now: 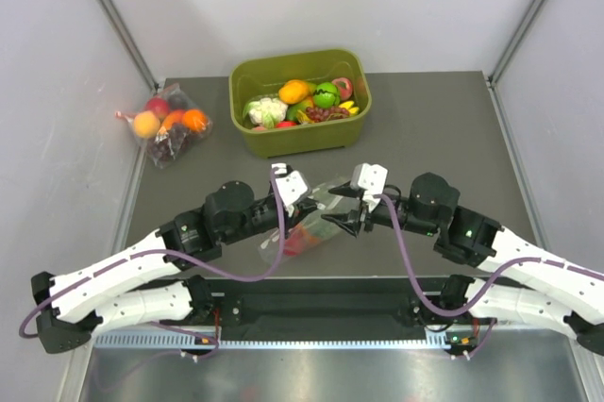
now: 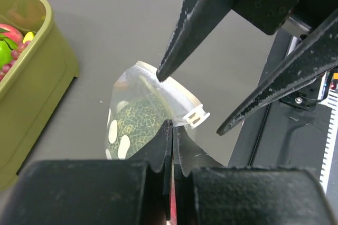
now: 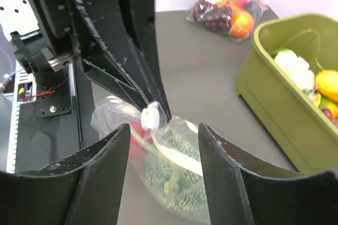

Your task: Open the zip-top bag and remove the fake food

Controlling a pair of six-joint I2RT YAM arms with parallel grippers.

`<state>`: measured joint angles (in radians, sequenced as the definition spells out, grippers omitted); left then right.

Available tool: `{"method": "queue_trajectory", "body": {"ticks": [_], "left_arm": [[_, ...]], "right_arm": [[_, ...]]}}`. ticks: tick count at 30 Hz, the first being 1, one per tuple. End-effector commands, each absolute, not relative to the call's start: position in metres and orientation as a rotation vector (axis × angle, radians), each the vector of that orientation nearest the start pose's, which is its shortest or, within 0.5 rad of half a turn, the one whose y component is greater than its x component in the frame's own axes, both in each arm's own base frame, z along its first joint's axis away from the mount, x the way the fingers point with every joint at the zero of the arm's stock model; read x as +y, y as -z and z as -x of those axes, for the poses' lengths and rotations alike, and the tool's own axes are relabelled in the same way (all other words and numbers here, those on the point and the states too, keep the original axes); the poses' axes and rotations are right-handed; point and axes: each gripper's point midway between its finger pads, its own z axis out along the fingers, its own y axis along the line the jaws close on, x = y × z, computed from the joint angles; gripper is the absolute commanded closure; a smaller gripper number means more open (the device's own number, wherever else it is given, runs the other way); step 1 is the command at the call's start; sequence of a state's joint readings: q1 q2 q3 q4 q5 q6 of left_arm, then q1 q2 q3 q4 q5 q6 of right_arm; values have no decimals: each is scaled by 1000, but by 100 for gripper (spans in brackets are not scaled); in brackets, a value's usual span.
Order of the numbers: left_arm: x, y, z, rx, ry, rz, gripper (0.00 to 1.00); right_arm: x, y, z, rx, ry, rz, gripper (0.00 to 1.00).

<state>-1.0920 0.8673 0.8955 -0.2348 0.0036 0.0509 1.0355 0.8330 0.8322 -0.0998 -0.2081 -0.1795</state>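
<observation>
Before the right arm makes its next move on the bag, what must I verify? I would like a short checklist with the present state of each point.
1. Left end effector shut on the edge of the zip-top bag: ok.
2. Right end effector open: ok.
3. Slider lined up between the right fingers: ok.
4. Right fingers touching the slider: cannot tell.
5. Food out of the bag: not ok, the green melon is inside.
6. Green tub apart from the bag: ok.
</observation>
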Motion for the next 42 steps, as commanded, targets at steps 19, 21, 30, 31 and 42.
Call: {"method": "queue_trajectory", "body": {"ticks": [19,21,30,31,42], "left_arm": [[-291,-318,-143,1474,817,-987,100],[-291,-316,-143,1483,813,-991,100],[-285,-330,-142,1440,817,-961,100],[-283,-333,-142,1431,820,-954,100],[-267,-364,-139,1341,825,-879,100]], "right_arm": [[316,-342,-139,1195,-747,1112,86],[314,-345,-138,1181,-744,1107,90],[298,-352,-143,1158,-691,1051,100],[298,-352,-144,1161,-685,1049,100],[302,-337,-144,1196,-687,1087,100]]}}
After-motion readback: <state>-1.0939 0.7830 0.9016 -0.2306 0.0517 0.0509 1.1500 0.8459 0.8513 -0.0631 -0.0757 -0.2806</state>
